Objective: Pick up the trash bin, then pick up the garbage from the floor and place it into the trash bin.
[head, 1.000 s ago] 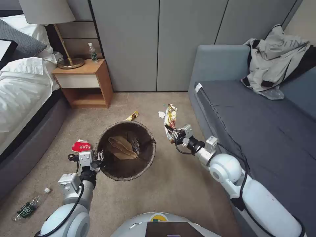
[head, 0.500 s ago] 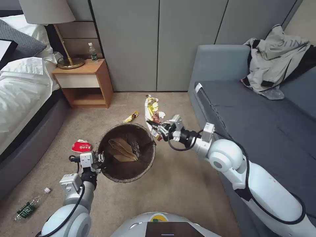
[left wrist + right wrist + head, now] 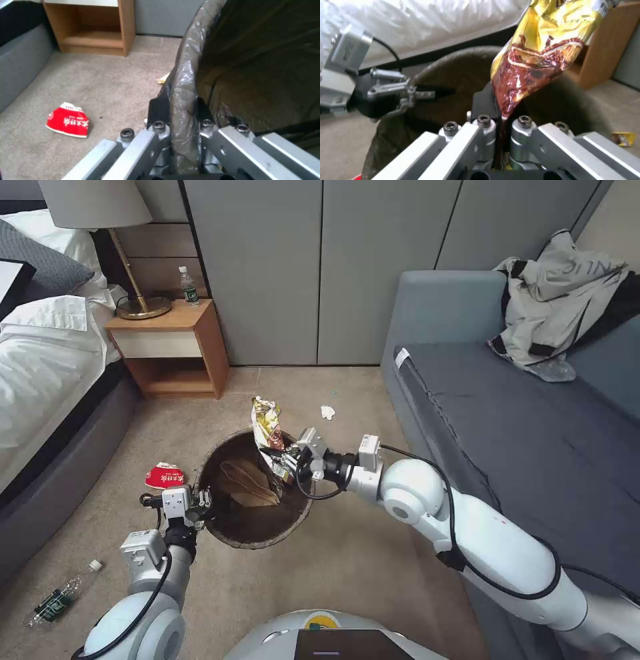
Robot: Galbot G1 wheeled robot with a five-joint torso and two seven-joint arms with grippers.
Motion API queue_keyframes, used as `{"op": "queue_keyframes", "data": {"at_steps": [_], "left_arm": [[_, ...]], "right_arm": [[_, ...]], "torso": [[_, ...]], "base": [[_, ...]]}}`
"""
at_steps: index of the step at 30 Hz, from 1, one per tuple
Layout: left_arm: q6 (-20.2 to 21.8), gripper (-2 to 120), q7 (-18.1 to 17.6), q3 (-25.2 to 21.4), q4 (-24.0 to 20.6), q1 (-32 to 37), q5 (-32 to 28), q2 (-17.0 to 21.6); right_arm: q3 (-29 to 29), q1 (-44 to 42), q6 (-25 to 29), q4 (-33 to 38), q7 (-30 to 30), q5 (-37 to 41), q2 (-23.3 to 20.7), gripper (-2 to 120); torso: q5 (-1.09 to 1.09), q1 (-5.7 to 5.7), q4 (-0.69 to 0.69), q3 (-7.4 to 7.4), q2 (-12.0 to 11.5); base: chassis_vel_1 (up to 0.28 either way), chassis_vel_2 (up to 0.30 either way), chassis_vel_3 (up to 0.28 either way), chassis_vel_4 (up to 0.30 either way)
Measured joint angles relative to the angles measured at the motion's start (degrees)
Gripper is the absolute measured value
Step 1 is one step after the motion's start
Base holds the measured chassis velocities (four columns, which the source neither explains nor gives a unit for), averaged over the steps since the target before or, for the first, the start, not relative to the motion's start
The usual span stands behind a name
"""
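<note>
The left gripper (image 3: 200, 505) is clamping the near-left rim of the trash bin (image 3: 257, 527), one finger inside and one outside the dark bag folded over the edge — a grip that is holding the mouth open and facing up so litter can be dropped straight in. The left wrist view is showing the two black fingers (image 3: 158, 110) pressed together on that bagged rim (image 3: 181, 100).

The right gripper (image 3: 288, 457) is reaching across from the right and is sitting over the far-right part of the bin's opening, closed on the lower end of a gold snack wrapper (image 3: 267, 425). The wrapper is standing up from the jaws, its upper end rising over the far rim; in the right wrist view its brown-and-gold foil (image 3: 540, 52) is pinched between the pads with the bin's dark interior just behind it. Held there, it should fall inside when let go — my judgement, not something seen.

Tan folded paper (image 3: 243, 481) is already lying in the bin. On the carpet, a crushed red cup (image 3: 164, 475) is lying just left of the bin, a white tissue scrap (image 3: 327, 412) is sitting beyond it to the far right, and a green-labelled bottle (image 3: 53, 601) with its cap (image 3: 96, 565) on is resting at the near left.
</note>
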Motion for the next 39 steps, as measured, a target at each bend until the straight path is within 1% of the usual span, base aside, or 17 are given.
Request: {"op": "queue_keyframes", "data": {"at_steps": [5, 15, 16, 17, 18, 19, 21, 22, 23, 27, 28, 29, 31, 32, 36, 37, 39], "left_arm": [[0.4, 2, -0.2, -0.1, 0.1, -0.2, -0.3, 0.0], [0.9, 2, -0.3, -0.4, 0.0, -0.5, -0.9, 0.0], [0.9, 2, -0.3, -0.4, 0.0, -0.6, -0.9, 0.0], [1.0, 2, -0.3, -0.4, 0.0, -0.6, -0.9, 0.0], [1.0, 2, -0.3, -0.3, 0.0, -0.6, -0.9, -0.1], [1.0, 2, -0.3, -0.3, 0.0, -0.6, -0.9, -0.1], [1.0, 2, -0.3, -0.3, -0.1, -0.6, -1.0, -0.1], [1.0, 2, -0.3, -0.3, -0.2, -0.7, -1.0, -0.1], [1.0, 2, -0.3, -0.3, -0.2, -0.7, -1.0, -0.1], [1.0, 2, -0.3, -0.5, -0.2, -0.7, -1.1, 0.0], [1.0, 2, -0.3, -0.5, -0.2, -0.7, -1.1, 0.0], [1.0, 2, -0.3, -0.6, -0.2, -0.7, -1.2, 0.0], [1.0, 2, -0.3, -0.6, -0.2, -0.8, -1.2, 0.0], [1.0, 2, -0.3, -0.6, -0.2, -0.8, -1.2, 0.0], [1.1, 2, -0.3, -0.6, -0.2, -0.8, -1.3, 0.0], [1.1, 2, -0.3, -0.6, -0.2, -0.8, -1.3, 0.0], [1.1, 2, -0.3, -0.7, -0.2, -0.8, -1.3, 0.1]], "right_arm": [[-3.1, 1.7, -0.1, -1.6, 1.2, -1.1, 1.1, 0], [-7.1, 4.2, -0.9, -2.2, 2.5, -1.3, 1.2, 0], [-7.9, 4.6, -0.9, -2.3, 3.1, -1.3, 1.3, -2], [-8.3, 4.8, -0.9, -2.4, 3.4, -1.3, 1.4, 0], [-8.8, 5.0, -1.1, -2.5, 3.6, -1.3, 1.6, 7], [-8.8, 5.0, -1.1, -2.5, 3.6, -1.3, 1.6, 7], [-9.2, 5.1, -1.4, -2.5, 3.7, -1.4, 1.8, 14], [-9.6, 5.1, -1.4, -2.5, 3.9, -1.6, 1.9, 20], [-9.6, 5.1, -1.4, -2.5, 3.9, -1.6, 1.9, 20], [-10.4, 5.2, -0.9, -2.5, 4.6, -1.8, 2.0, 37], [-10.4, 5.2, -0.9, -2.5, 4.6, -1.8, 2.0, 37], [-10.4, 5.2, -0.8, -2.5, 4.7, -1.9, 2.0, 43], [-10.5, 5.2, -0.8, -2.5, 4.9, -1.9, 2.0, 52], [-10.5, 5.2, -0.8, -2.5, 4.9, -1.9, 2.0, 52], [-10.6, 5.1, -0.8, -2.2, 5.6, -1.9, 2.3, 71], [-10.6, 5.1, -0.8, -2.2, 5.6, -1.9, 2.3, 71], [-10.6, 5.1, -0.7, -2.1, 5.7, -1.9, 2.5, 79]], "torso": [[0.01, 0.00, 0.00, 0.00, 0.0], [0.00, 0.00, 0.00, 0.00, 0.0], [0.00, 0.00, 0.00, 0.00, 0.0], [0.00, 0.00, 0.01, 0.00, 0.0], [0.01, 0.00, 0.01, 0.00, 0.0], [0.01, 0.00, 0.01, 0.00, 0.0], [0.00, 0.00, 0.01, 0.00, 0.0], [0.01, 0.00, 0.00, 0.00, 0.0], [0.01, 0.00, 0.00, 0.00, 0.0], [0.01, 0.00, 0.01, 0.00, 0.0], [0.01, 0.00, 0.01, 0.00, 0.0], [0.01, 0.00, 0.00, 0.00, 0.0], [0.01, 0.00, 0.00, 0.00, 0.0], [0.01, 0.00, 0.00, 0.00, 0.0], [0.01, 0.00, 0.00, 0.00, 0.0], [0.01, 0.00, 0.00, 0.00, 0.0], [0.01, 0.00, 0.01, 0.00, 0.0]], "base": [[0.000, 0.000, 0.000, 0.000], [0.000, 0.000, 0.000, 0.000], [0.000, 0.000, 0.000, 0.000], [0.000, 0.000, 0.000, 0.000], [0.000, 0.000, 0.000, 0.000], [0.000, 0.000, 0.000, 0.000], [0.000, 0.000, 0.000, 0.000], [0.000, 0.000, 0.000, 0.000], [0.000, 0.000, 0.000, 0.000], [0.000, 0.000, 0.000, 0.000], [0.000, 0.000, 0.000, 0.000], [0.000, 0.000, 0.000, 0.000], [0.000, 0.000, 0.000, 0.000], [0.000, 0.000, 0.000, 0.000], [0.000, 0.000, 0.000, 0.000], [0.000, 0.000, 0.000, 0.000], [0.000, 0.000, 0.000, 0.000]]}}
